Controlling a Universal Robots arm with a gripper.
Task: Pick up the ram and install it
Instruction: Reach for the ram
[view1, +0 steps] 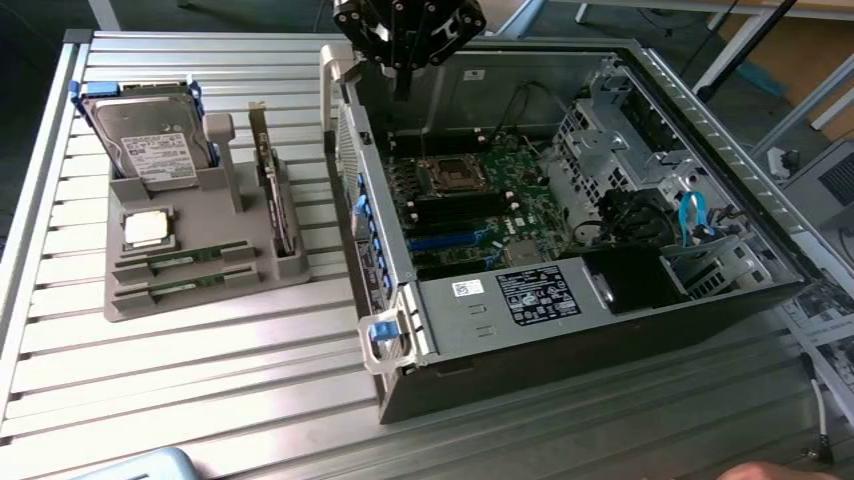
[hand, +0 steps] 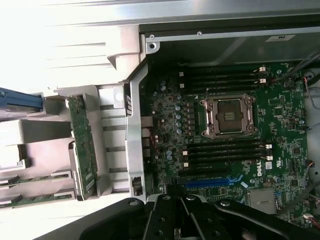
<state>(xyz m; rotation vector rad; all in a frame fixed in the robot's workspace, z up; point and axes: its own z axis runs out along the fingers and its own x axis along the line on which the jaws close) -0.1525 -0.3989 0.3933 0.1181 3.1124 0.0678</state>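
Gripper (view1: 400, 85) mine: black throughout. Exterior view: broad head, angular link plates (view1: 441, 25) dotted with small pale bolt heads, tapering to thin dark fingers (view1: 400, 78). Wrist view: glossy black link bars (hand: 125, 217) spreading from centre, edges catching light. Round silver screw heads (hand: 132, 202) at pivots. Rows of small holes along middle bars.

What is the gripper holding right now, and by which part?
Nothing: the gripper is shut and empty above the open case, and both ram sticks lie in the grey tray.
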